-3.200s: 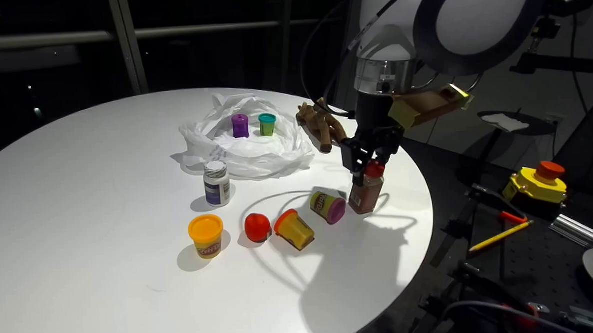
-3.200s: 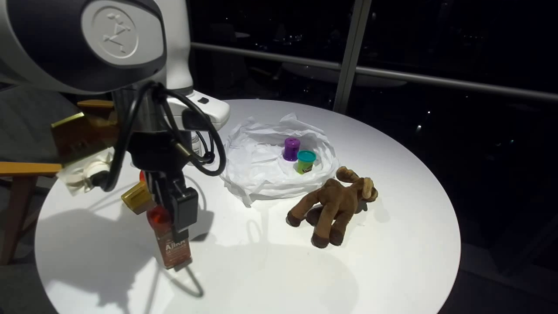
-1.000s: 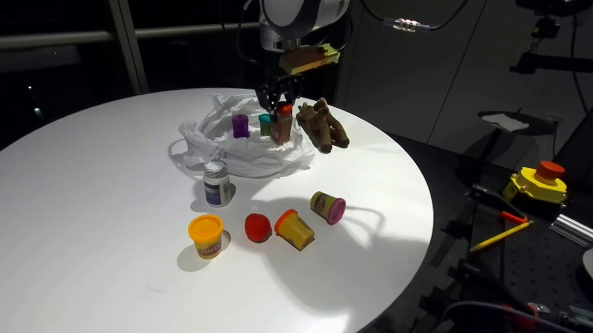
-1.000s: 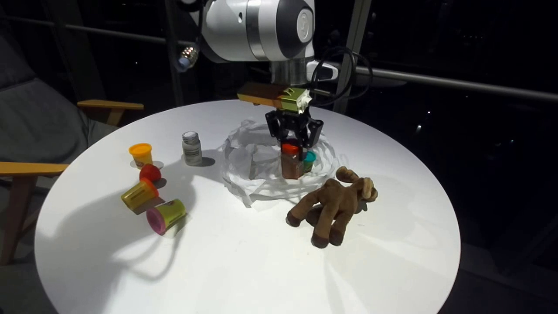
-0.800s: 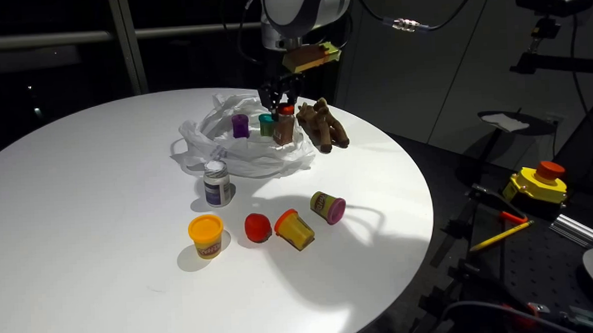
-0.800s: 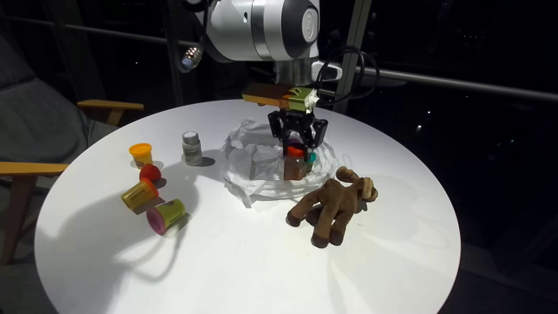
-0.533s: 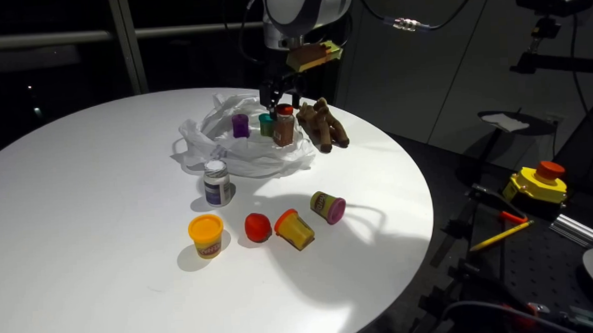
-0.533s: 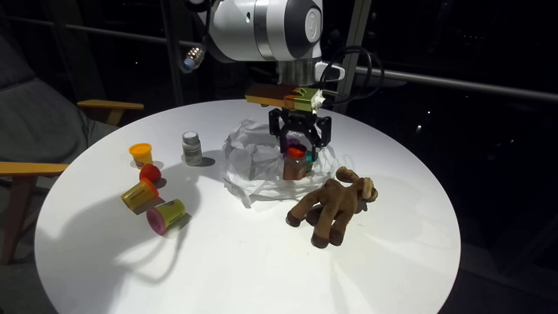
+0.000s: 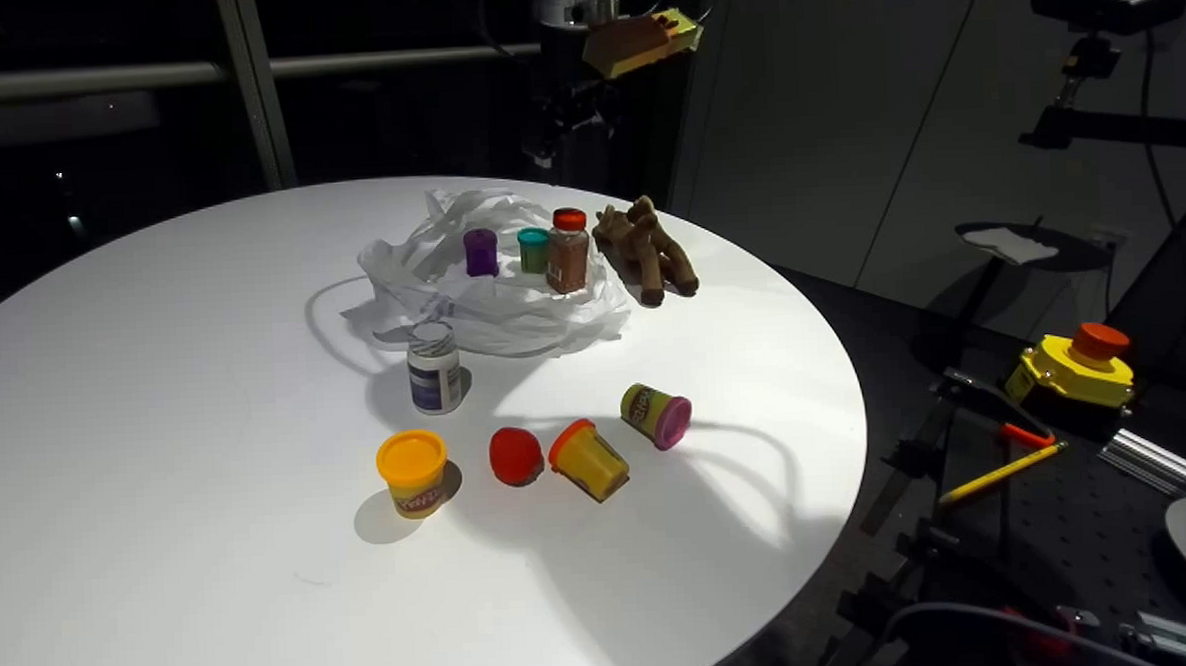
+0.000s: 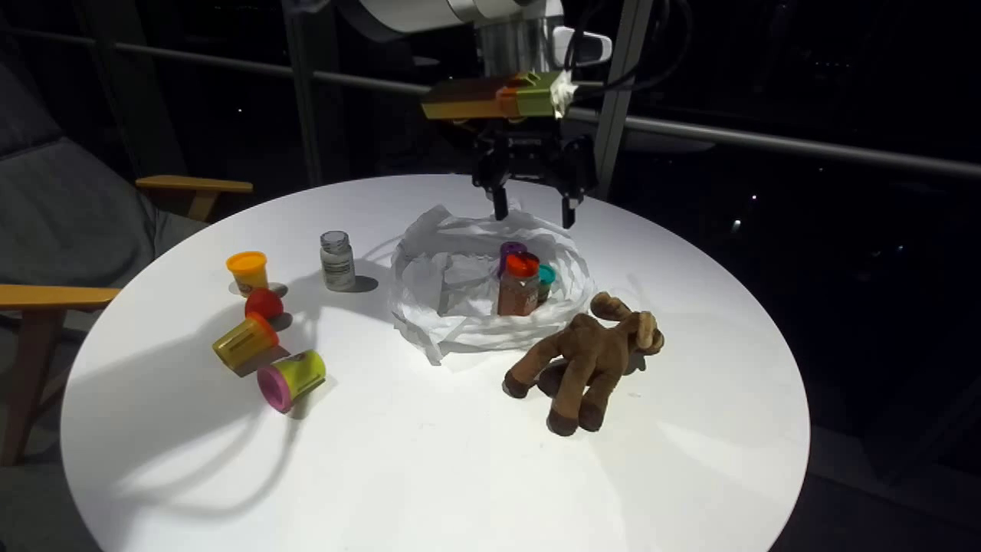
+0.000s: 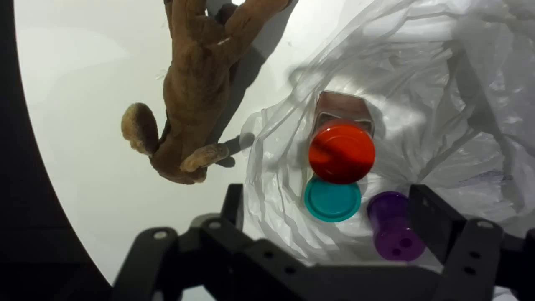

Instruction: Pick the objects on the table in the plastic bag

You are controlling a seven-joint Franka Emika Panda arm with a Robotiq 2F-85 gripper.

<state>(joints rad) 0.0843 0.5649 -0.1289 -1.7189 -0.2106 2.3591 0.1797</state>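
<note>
— Above the plastic bag point(image 10: 475, 335), in an exterior view, looking at the gripper point(image 10: 534, 212): still pinching something?

— Holding nothing now, just lifting away from the red-capped jar point(image 10: 519, 297), with black fingertips point(image 11: 434, 221) spread wide in the wrist view.

— Leaving that jar where?

— Standing upright inside the bag, toward the near right wall in an exterior view, just beside the teal-lidded tub point(image 10: 546, 285), with the purple tub point(image 10: 511, 251) to the far side. Not making out contact or a gap between jar and teal lid.

— Meaning what for the task?

— Probably finishing one delivery and turning to the next: counting three things bagged, six waiting on the table point(image 10: 429, 475).

— Facing which edges on the way?

— Staying high over the crumpled rim, or perhaps risking a snag on thin film.

— And on the near right?

— Skirting the brown plush animal point(image 10: 586, 356), lying just beside the bag, apart from it in the wrist view.

— Going left instead?

— Probably finding good room between bag and white bottle point(image 10: 338, 264). Farther left, going narrow, by guess, at the small red object point(image 10: 264, 304), sitting between the orange-lidded tub point(image 10: 249, 272) and the tipped yellow tub point(image 10: 244, 343). Nearer, likely having more space around the pink-lidded tub point(image 10: 292, 379), lying sideways well inside the table's edge.
</note>
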